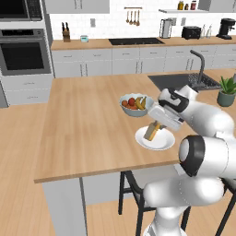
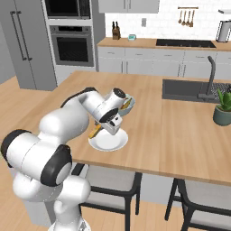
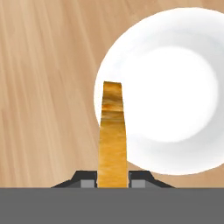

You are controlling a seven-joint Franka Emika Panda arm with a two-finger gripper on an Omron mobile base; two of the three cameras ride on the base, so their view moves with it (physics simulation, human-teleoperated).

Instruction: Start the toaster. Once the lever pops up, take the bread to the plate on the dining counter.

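Note:
My gripper [image 1: 155, 125] is shut on the bread [image 1: 152, 131], a golden-brown slice that hangs edge-on just above the left part of the white plate [image 1: 162, 143] on the dining counter [image 1: 83, 133]. In the hand view the bread [image 3: 112, 133] stands between the two fingertips, over the rim of the plate [image 3: 175, 100]. From the right base the bread [image 2: 95, 131] peeks out at the left rim of the plate [image 2: 110, 142], below the gripper [image 2: 106, 127]. The black toaster [image 1: 191, 32] stands far off on the back counter.
A pale blue bowl of fruit [image 1: 134, 104] sits just behind the plate. A sink [image 1: 182, 81] with a dark faucet [image 1: 199, 64] and a potted plant [image 1: 227, 91] lie to the right. Dark stools [image 1: 131, 193] stand under the counter's near edge.

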